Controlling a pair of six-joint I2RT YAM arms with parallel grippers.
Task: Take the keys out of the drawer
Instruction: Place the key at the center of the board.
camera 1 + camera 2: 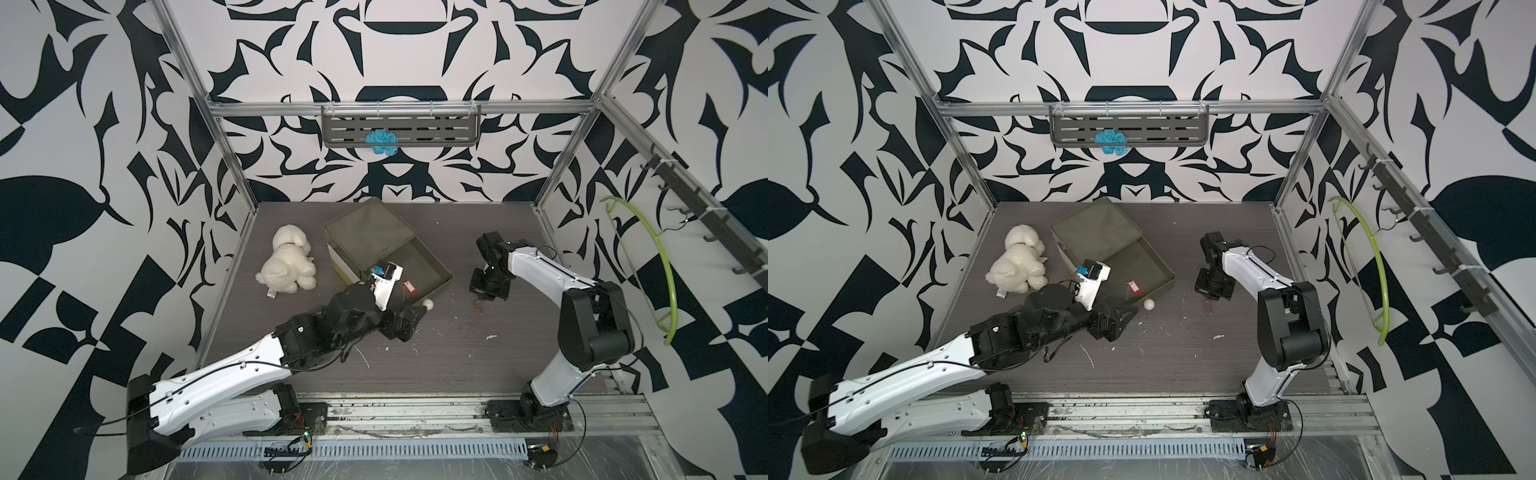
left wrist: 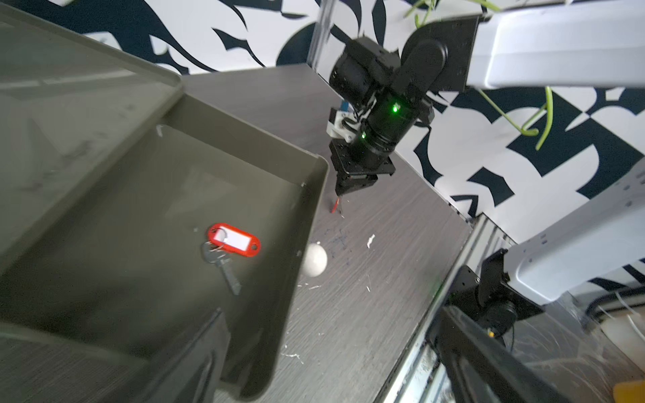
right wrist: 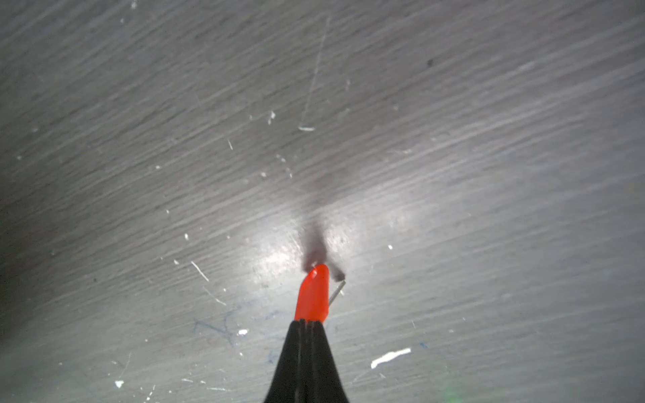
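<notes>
Right gripper (image 3: 307,322): jaws clamped on a red tag (image 3: 313,293), its tip at or just above the table (image 3: 453,139), well outside the drawer (image 2: 307,216). You are setting this one down, so be lowering until the tag is touching before parting the jaws.

Left gripper (image 1: 409,322): jaws wide apart, empty, at the drawer's front. Second key (image 2: 223,268), also red-tagged, is lying on the drawer floor near the front wall. When you are reaching for it, be coming from above and pinching the tag, not the flat blade. Ball (image 2: 314,260) is sitting just outside that wall.
</notes>
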